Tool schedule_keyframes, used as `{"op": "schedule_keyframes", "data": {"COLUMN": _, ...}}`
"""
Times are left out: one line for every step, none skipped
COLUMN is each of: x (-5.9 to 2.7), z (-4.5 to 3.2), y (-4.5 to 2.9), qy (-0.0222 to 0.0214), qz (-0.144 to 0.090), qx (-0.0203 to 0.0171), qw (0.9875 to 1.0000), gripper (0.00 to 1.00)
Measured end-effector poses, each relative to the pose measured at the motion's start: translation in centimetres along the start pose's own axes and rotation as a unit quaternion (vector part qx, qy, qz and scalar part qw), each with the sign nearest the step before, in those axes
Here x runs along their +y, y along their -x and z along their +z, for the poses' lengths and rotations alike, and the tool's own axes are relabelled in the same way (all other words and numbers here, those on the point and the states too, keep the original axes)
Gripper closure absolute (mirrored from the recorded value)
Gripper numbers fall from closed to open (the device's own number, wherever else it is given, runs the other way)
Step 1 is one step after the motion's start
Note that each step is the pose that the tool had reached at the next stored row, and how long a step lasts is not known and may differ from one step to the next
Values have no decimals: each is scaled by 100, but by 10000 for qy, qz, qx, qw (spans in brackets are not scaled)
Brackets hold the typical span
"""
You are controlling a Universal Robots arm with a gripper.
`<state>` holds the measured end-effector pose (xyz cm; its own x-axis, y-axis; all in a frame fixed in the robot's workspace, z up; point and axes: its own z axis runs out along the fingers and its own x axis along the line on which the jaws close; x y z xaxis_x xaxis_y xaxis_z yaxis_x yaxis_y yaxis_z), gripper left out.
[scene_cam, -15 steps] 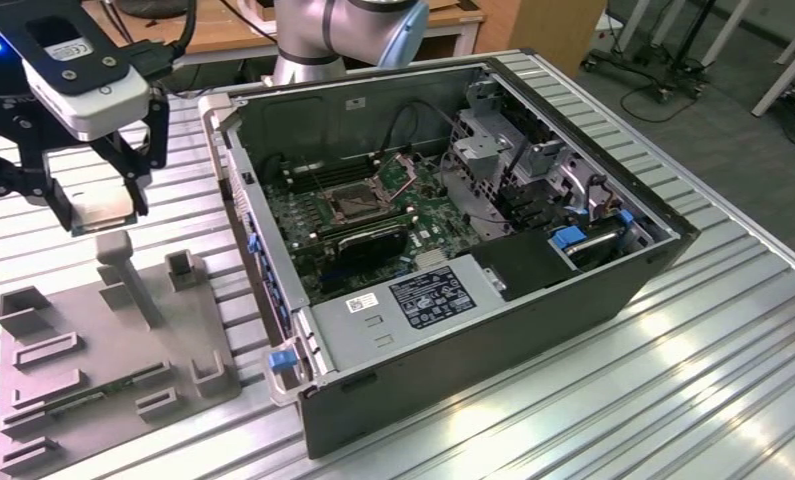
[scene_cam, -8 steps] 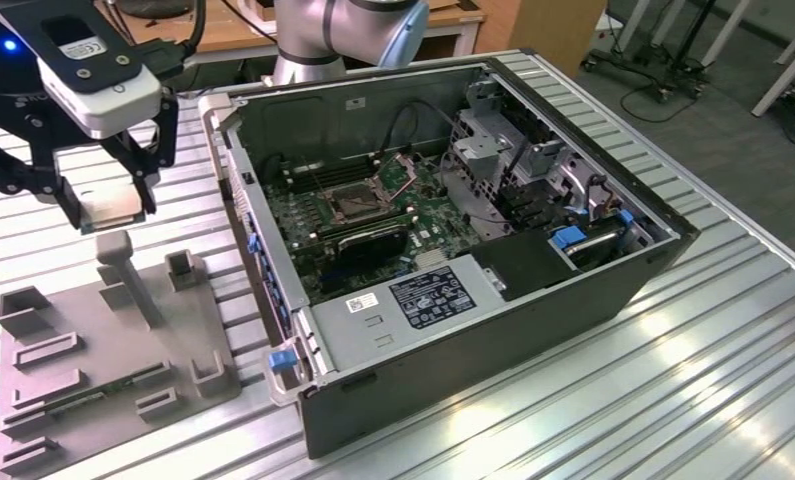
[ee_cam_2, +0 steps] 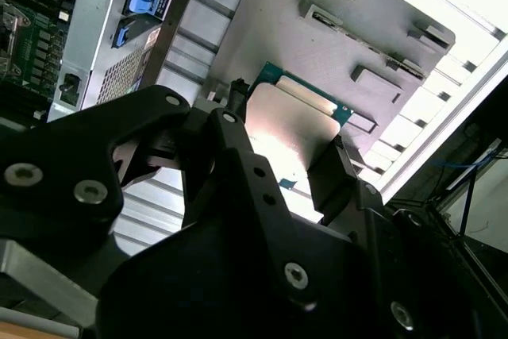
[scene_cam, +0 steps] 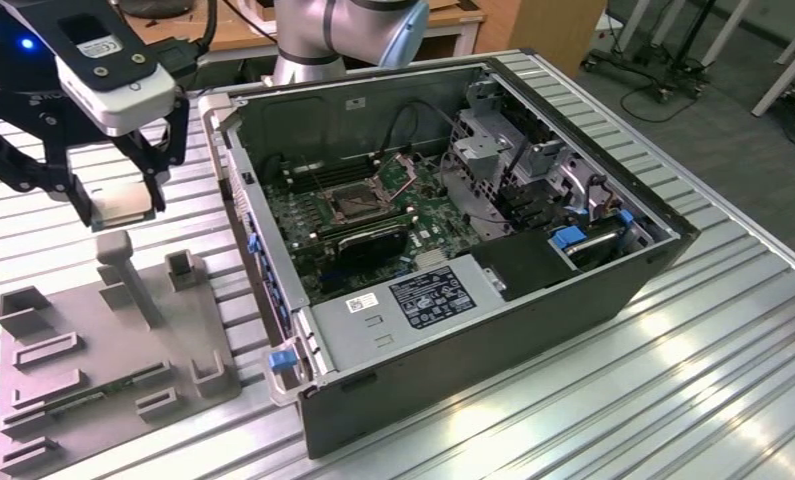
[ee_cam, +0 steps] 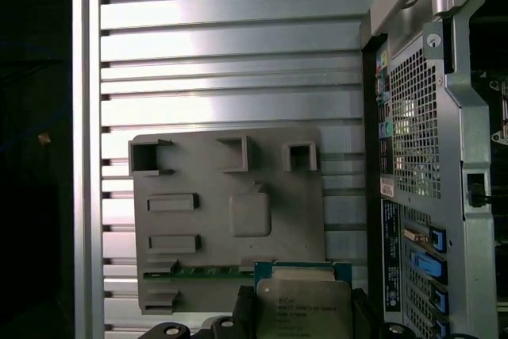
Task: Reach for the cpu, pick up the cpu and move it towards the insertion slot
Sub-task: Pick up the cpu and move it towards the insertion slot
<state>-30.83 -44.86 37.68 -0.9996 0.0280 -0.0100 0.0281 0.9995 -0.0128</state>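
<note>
Jaws clamped on the cpu [ee_cam_2: 292,129], one black finger [ee_cam_2: 238,156] on each of two opposite edges, chip held flat with its silvery top catching the light; in the first wrist view the same chip [ee_cam: 303,307] sits between my fingertips with a green rim showing along one edge. My gripper [scene_cam: 114,205] hangs in the air at the exterior view's left, clear of the surface, with the pale chip [scene_cam: 120,203] visible between the fingers. Directly beneath the jaws lies the grey plastic tray [scene_cam: 104,345], resting on the ribbed metal table [scene_cam: 611,400]; its raised post [scene_cam: 120,272] stands just below the held chip, not touching it. In the first wrist view the tray's shallow square recess [ee_cam: 250,214] is bare. A long green memory stick [scene_cam: 97,392] lies in the tray's low part, well below the jaws. Toward the exterior view's right of my jaws stands the open computer case [scene_cam: 477,300], side panel off, motherboard [scene_cam: 357,215] exposed. The insertion slot [scene_cam: 348,203], a square silver frame with dark centre, sits on that board, well apart from the chip and lower than it. Behind the case rises my arm's silver and blue base [scene_cam: 350,35].
</note>
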Motion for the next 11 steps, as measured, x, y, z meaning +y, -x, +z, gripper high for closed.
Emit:
{"op": "schedule_keyframes", "data": {"x": 0, "z": 1, "y": 9, "qy": 0, "qz": 0, "qx": 0, "qw": 10000, "gripper": 45}}
{"op": "schedule_keyframes", "data": {"x": 0, "z": 0, "y": 18, "qy": 0, "qz": 0, "qx": 0, "qw": 10000, "gripper": 45}}
{"op": "schedule_keyframes", "data": {"x": 1, "z": 0, "y": 26, "qy": 0, "qz": 0, "qx": 0, "qw": 10000, "gripper": 45}}
{"op": "schedule_keyframes", "data": {"x": 1, "z": 1, "y": 34, "qy": 0, "qz": 0, "qx": 0, "qw": 10000, "gripper": 45}}
{"op": "schedule_keyframes", "data": {"x": 1, "z": 1, "y": 43, "qy": 0, "qz": 0, "qx": 0, "qw": 10000, "gripper": 45}}
{"op": "schedule_keyframes", "data": {"x": 1, "z": 1, "y": 51, "qy": 0, "qz": 0, "qx": 0, "qw": 10000, "gripper": 45}}
{"op": "schedule_keyframes", "data": {"x": 2, "z": 0, "y": 59, "qy": 0, "qz": 0, "qx": 0, "qw": 10000, "gripper": 45}}
{"op": "schedule_keyframes", "data": {"x": 2, "z": 1, "y": 67, "qy": 0, "qz": 0, "qx": 0, "qw": 10000, "gripper": 45}}
{"op": "schedule_keyframes", "data": {"x": 2, "z": 1, "y": 75, "qy": 0, "qz": 0, "qx": 0, "qw": 10000, "gripper": 45}}
{"op": "schedule_keyframes", "data": {"x": 2, "z": 1, "y": 84, "qy": 0, "qz": 0, "qx": 0, "qw": 10000, "gripper": 45}}
{"op": "schedule_keyframes", "data": {"x": 2, "z": 1, "y": 92, "qy": 0, "qz": 0, "qx": 0, "qw": 10000, "gripper": 45}}
